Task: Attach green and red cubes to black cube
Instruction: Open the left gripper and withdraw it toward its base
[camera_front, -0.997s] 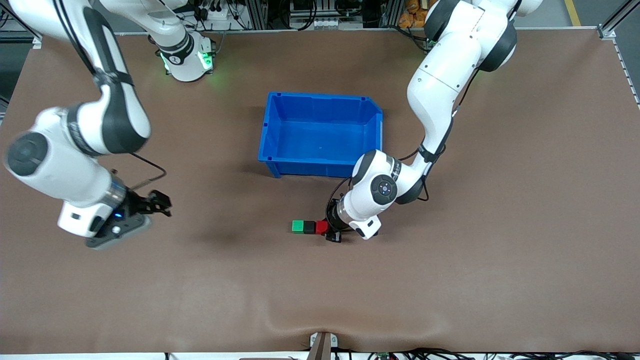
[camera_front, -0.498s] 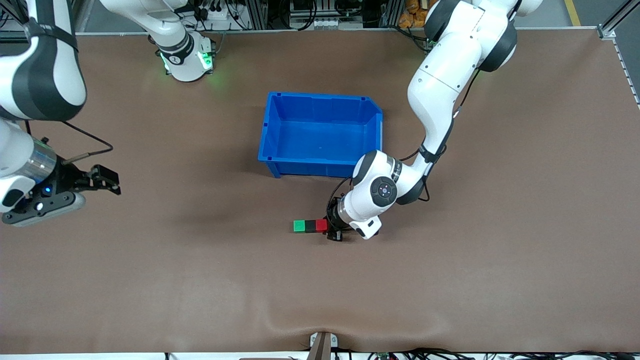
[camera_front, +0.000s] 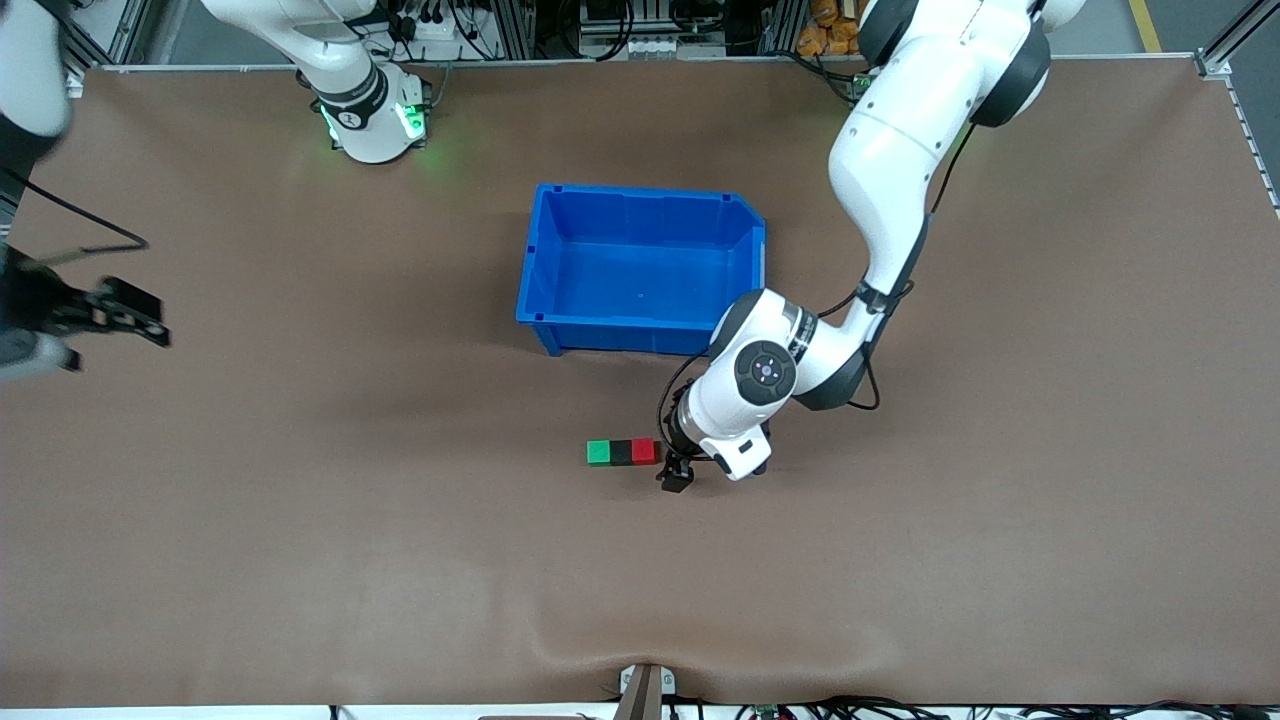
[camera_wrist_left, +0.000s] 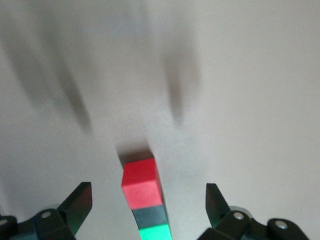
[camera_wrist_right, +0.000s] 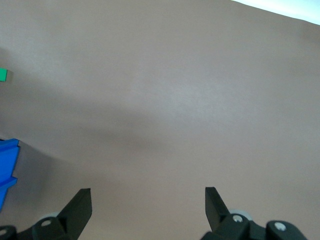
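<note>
The green cube (camera_front: 598, 452), the black cube (camera_front: 620, 452) and the red cube (camera_front: 643, 451) lie joined in one row on the table, nearer to the front camera than the blue bin. My left gripper (camera_front: 671, 463) is open just off the red end of the row and touches nothing. In the left wrist view the red cube (camera_wrist_left: 142, 182), the black cube (camera_wrist_left: 150, 216) and the green cube (camera_wrist_left: 156, 233) lie between the spread fingers of the left gripper (camera_wrist_left: 148, 192). My right gripper (camera_front: 148, 318) is open and empty, up over the table's right-arm end.
The blue bin (camera_front: 640, 340) stands empty at the table's middle, close to the left arm's elbow. The right wrist view shows bare table under the right gripper (camera_wrist_right: 147, 195), a corner of the bin (camera_wrist_right: 7, 170) and a sliver of the green cube (camera_wrist_right: 2, 75).
The right arm has swung away from the cubes toward its end of the table. The left gripper has drawn back off the red cube, which now shows whole.
</note>
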